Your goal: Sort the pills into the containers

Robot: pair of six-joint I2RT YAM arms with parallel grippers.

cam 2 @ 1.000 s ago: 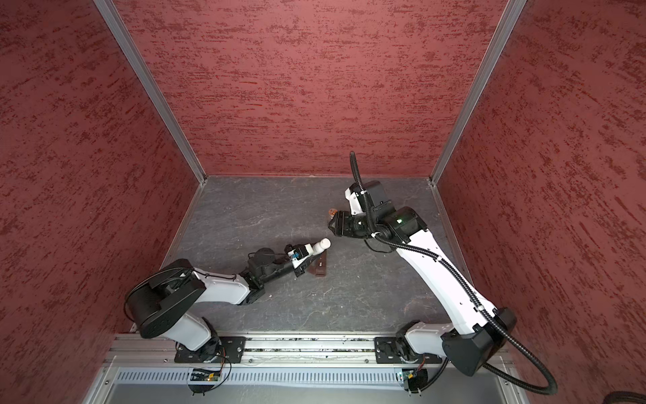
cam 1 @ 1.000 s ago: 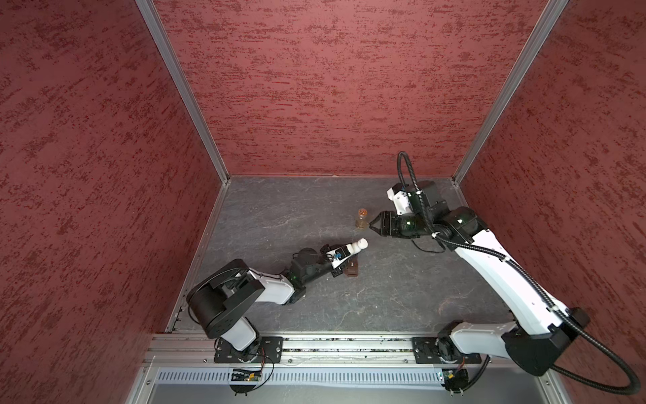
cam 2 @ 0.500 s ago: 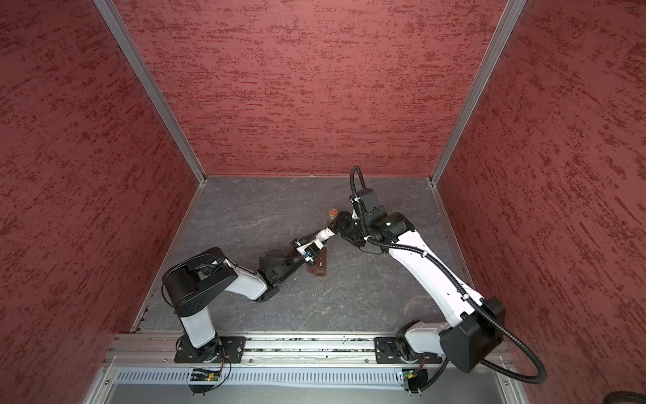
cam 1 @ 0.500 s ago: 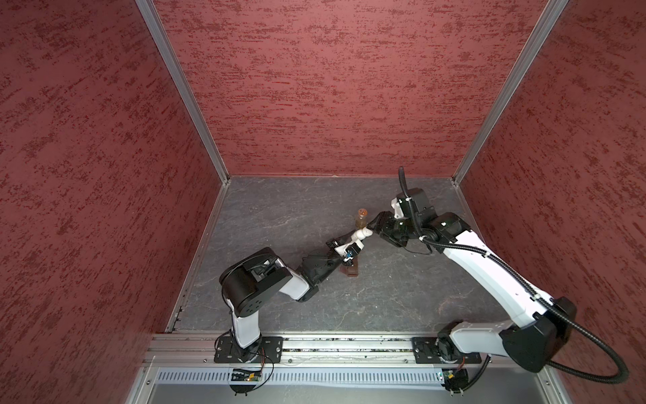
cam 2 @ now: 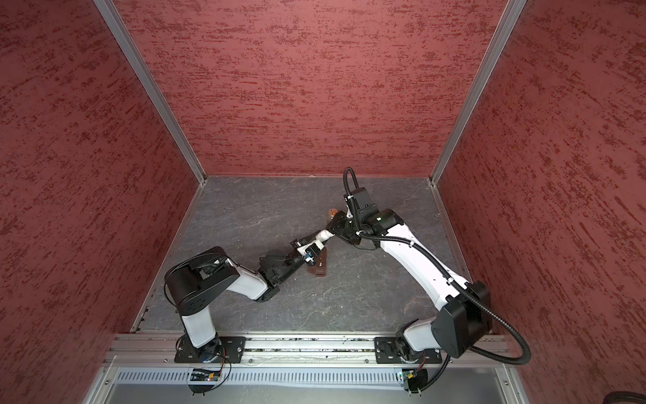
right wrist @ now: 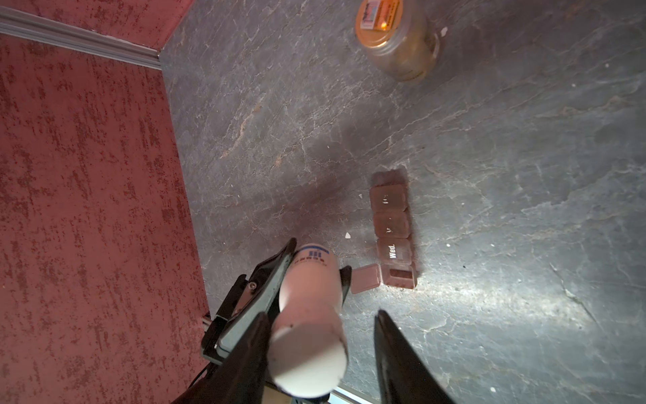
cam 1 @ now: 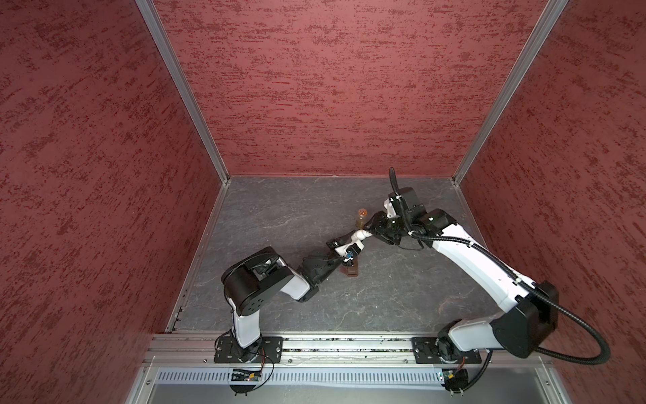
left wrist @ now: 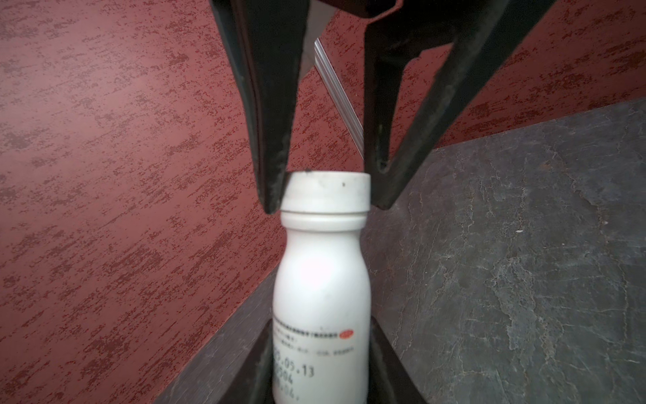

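Well clear of walls, containers lie centrally.

In both top views the left arm reared up, its bulky shoulder link shifting rightward toward the frame's centre. With it, the left gripper carried the white bottle slightly up the frame. The right gripper swung down and left from beside the amber bottle until its fingers flanked the white bottle's cap.

You can see one white bottle and one amber bottle. You can see one row of containers too.
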